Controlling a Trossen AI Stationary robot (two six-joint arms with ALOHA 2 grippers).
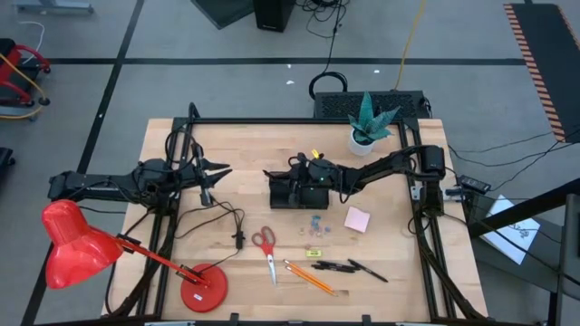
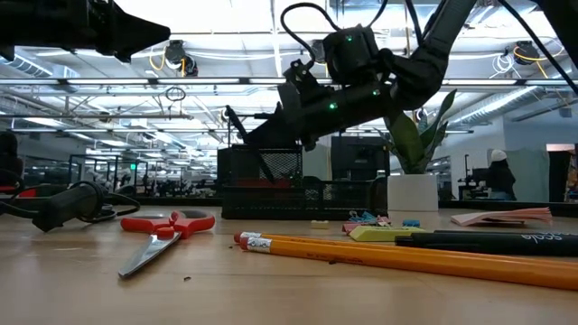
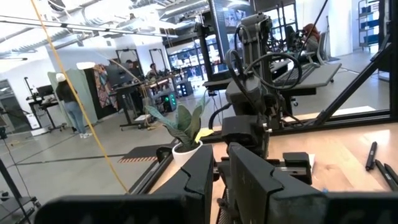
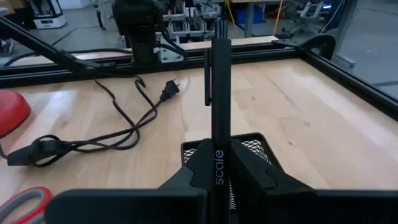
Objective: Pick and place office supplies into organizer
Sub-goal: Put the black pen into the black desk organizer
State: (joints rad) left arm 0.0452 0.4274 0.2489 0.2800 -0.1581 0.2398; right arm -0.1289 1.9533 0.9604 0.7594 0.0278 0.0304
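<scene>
The black mesh organizer (image 1: 292, 194) (image 2: 271, 185) stands mid-table. My right gripper (image 1: 288, 174) (image 2: 257, 135) (image 4: 217, 168) hangs over it, shut on a black pen (image 4: 217, 93). On the wood nearer me lie red-handled scissors (image 1: 265, 244), orange pencils (image 1: 308, 276), more black pens (image 1: 349, 267), a pink sticky pad (image 1: 357, 218), blue clips (image 1: 315, 222) and a small yellow piece (image 1: 314, 253). My left gripper (image 1: 222, 172) (image 3: 219, 168) waits part open above the table's left part, touching nothing. My right gripper pinches the black pen's barrel (image 4: 218, 158) between its two fingers, at the printed word. The fingers come from the table's right, slanting down. The pen leans; its clip end (image 2: 228, 113) rises past the fingertips and its lower end (image 2: 268, 171) dips into the organizer's taller compartment.
A red desk lamp (image 1: 82, 244) stands at the near left, its base (image 1: 204, 290) by the edge. A black cable with plug (image 1: 231, 222) lies left of the scissors. A white plant pot (image 1: 364, 138) sits behind the organizer. Black frame rails (image 1: 426, 226) border the table.
</scene>
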